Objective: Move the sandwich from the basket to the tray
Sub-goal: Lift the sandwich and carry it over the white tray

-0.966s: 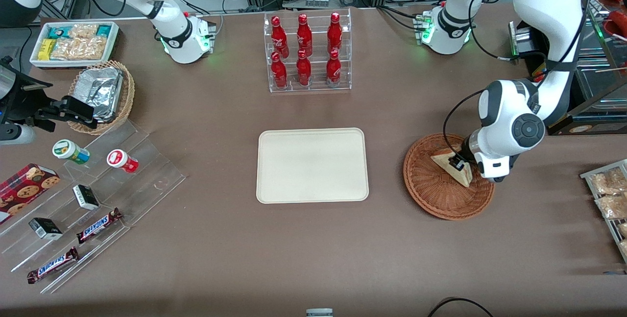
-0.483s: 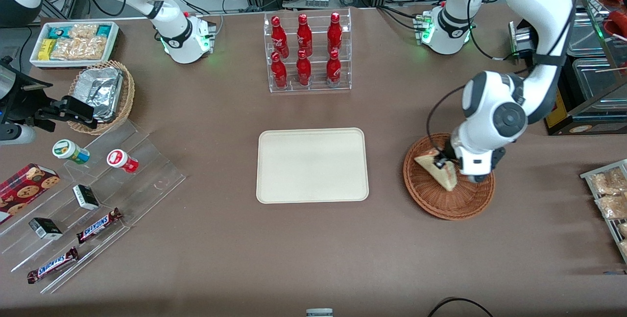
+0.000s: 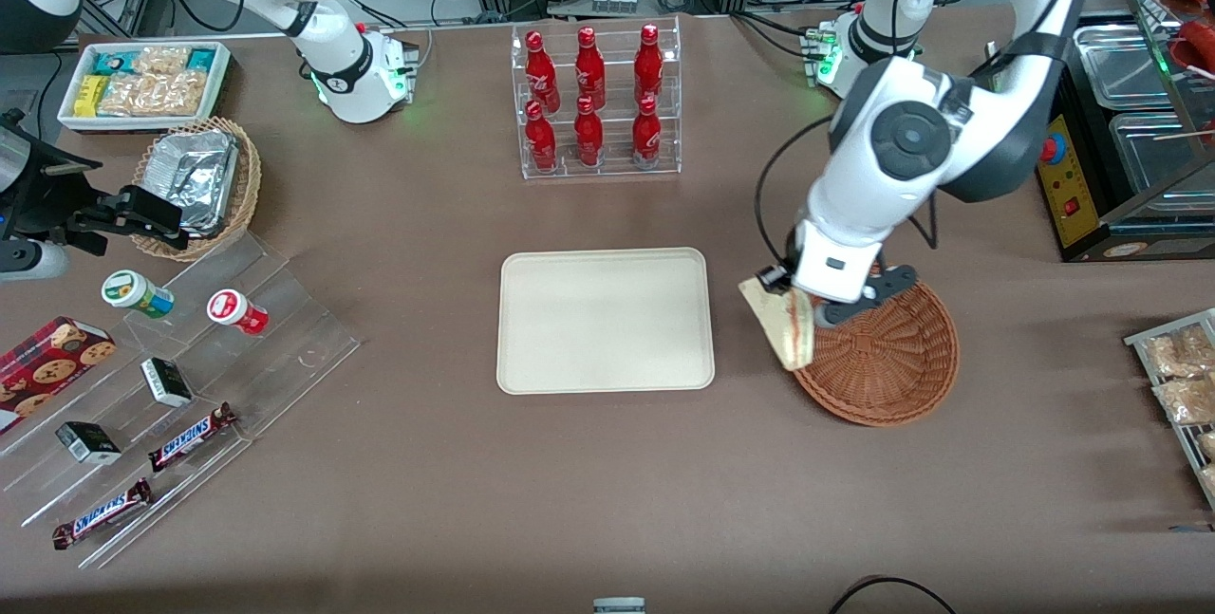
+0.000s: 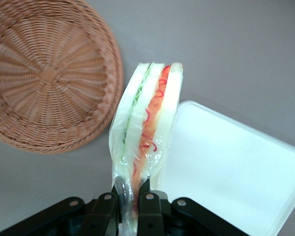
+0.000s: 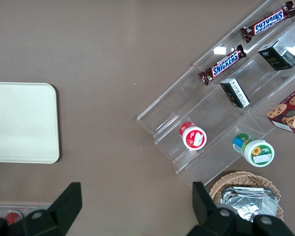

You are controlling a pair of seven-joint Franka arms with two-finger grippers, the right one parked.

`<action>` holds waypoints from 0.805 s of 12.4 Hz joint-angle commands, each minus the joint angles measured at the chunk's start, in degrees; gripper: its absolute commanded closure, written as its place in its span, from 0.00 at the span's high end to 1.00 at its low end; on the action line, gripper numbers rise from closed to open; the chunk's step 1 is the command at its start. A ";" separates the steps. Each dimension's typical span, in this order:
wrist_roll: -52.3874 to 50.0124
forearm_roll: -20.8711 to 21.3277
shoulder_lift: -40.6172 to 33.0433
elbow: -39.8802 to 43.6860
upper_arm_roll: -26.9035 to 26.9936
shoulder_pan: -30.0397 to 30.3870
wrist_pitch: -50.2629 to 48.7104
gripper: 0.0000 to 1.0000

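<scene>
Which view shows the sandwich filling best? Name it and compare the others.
The left wrist view: the sandwich shows red and green layers, pinched in the tool. The front view shows a small wedge between basket and tray. The right wrist view lacks it.

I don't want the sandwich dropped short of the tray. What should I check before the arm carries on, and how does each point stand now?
1. Tool shut on the sandwich: ok.
2. Sandwich lifted out of the basket: ok.
3. Sandwich over the tray: not ok; it hangs between basket and tray.
4. Tray bare to receive it: ok.
5. Grip firm enough: cannot tell; only the wedge's narrow end is pinched.
</scene>
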 commanded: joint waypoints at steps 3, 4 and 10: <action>7.97 6.57 8.53 6.67 -7.64 0.36 -0.63 0.00; 8.07 9.89 10.82 8.34 -9.83 0.27 -1.94 0.00; 4.76 15.20 28.66 23.36 -9.60 -11.75 -8.10 0.00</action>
